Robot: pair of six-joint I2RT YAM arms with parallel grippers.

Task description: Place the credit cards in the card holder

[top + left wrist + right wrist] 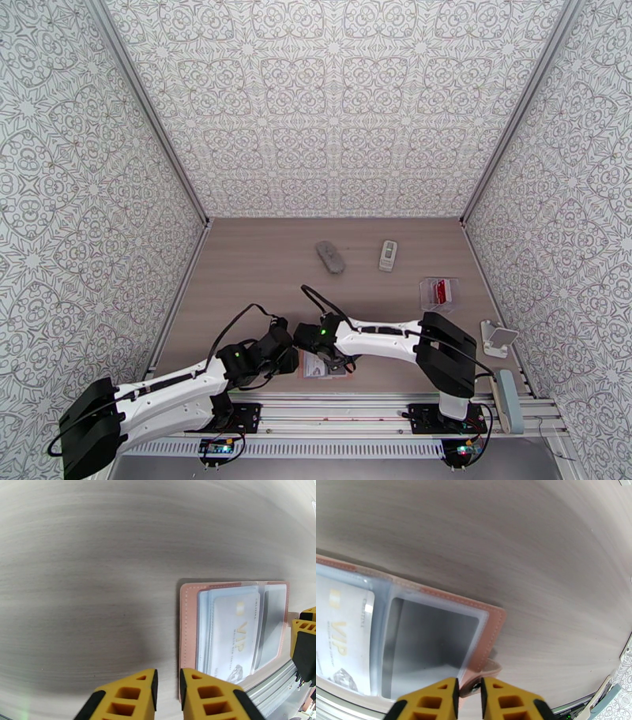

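The card holder (pixel 189 630) lies open at 6 o'clock on the table (pixel 261 268), a white card (pixel 233 638) inside; the left gripper (pixel 168 695) jaws are barely apart, empty; the right gripper (pixel 469 695) jaws nearly close at its tab (pixel 484 671), maybe to steady it; I cannot tell if they grip.

This was a robotics lab test booth: patterned walls (pixel 332 103) closed in the wood-look table (pixel 253 268) on the left, far and right sides (aluminium posts (pixel 154 118) stood in the far corners), and two robot arms (pixel 379 335) were bolted to a rail (pixel 347 410) at the near edge.
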